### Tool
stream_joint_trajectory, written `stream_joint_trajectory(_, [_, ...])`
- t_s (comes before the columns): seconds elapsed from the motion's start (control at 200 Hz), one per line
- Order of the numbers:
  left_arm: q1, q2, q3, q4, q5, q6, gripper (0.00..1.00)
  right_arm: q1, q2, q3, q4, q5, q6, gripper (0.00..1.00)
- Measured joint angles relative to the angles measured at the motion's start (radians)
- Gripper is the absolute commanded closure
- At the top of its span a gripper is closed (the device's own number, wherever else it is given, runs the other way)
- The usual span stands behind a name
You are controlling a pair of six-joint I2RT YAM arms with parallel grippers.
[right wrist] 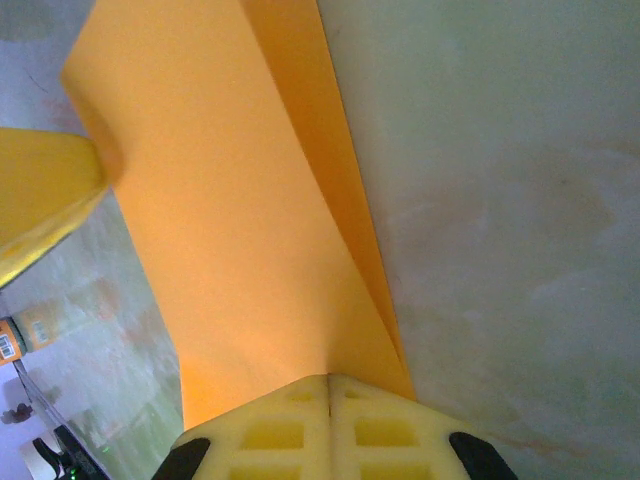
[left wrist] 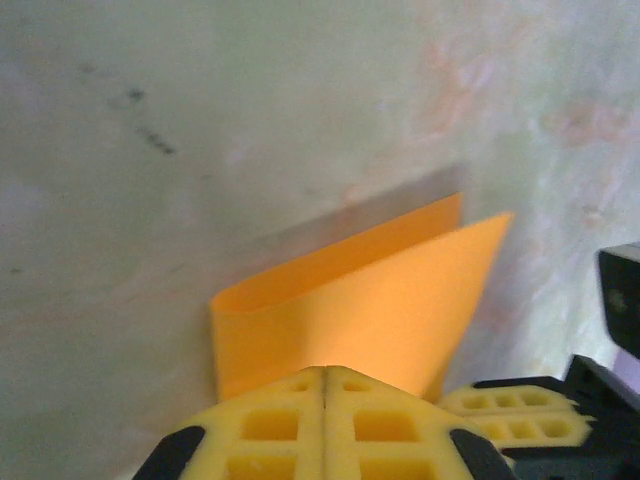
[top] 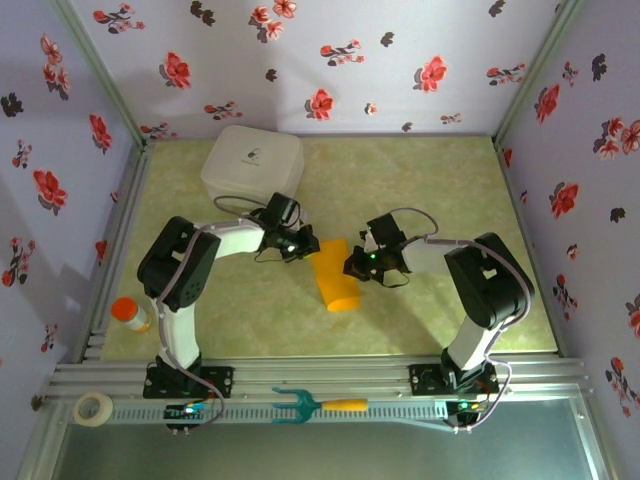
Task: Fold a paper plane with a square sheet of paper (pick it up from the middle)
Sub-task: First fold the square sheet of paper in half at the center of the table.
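Near the middle of the table, a little toward its near edge, sits the paper plane, an orange-yellow sheet folded over on itself, with its rounded end pointing at the near edge. In the left wrist view the paper plane shows 2 layers, joined in a soft loop on the left and splayed apart on the right, and it casts a shadow on the surface behind it. In the right wrist view the paper plane runs away from the camera as a broad panel with a narrower folded strip along its right side.

The left gripper meets the sheet at its far left corner. Its yellow jaws are pressed fully together, and the paper comes out right at the tips of the left gripper, pinched there. The right gripper reaches in at the sheet's right edge, just beside the other. The right gripper is likewise clamped tight, with the paper running straight into its tips. Both arms bend inward from their bases at the near edge.

At the far left of the surface stands a white lidded container. A small orange-capped bottle stands by the near left corner. On the metal rail along the near edge lie a tape roll and a teal fork with a yellow handle.
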State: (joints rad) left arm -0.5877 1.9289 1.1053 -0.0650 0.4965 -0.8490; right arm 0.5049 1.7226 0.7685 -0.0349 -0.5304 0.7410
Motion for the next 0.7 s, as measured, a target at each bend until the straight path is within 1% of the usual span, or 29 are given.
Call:
stream_joint_trajectory(0.26, [0.002,0.021,0.016,0.003,0.037,0.0,0.99,0.0,0.0,0.0,0.0,0.0,0.0,1.0])
stream_joint_trajectory(0.395, [0.01,0.063,0.016,0.007,0.041,0.001,0.98,0.0,0.0,0.0,0.0,0.0,0.0,1.0])
stream_joint_trajectory(0.7, [0.021,0.066,0.028,-0.002,0.026,0.022,0.98,0.0,0.0,0.0,0.008,0.003,0.0,1.0])
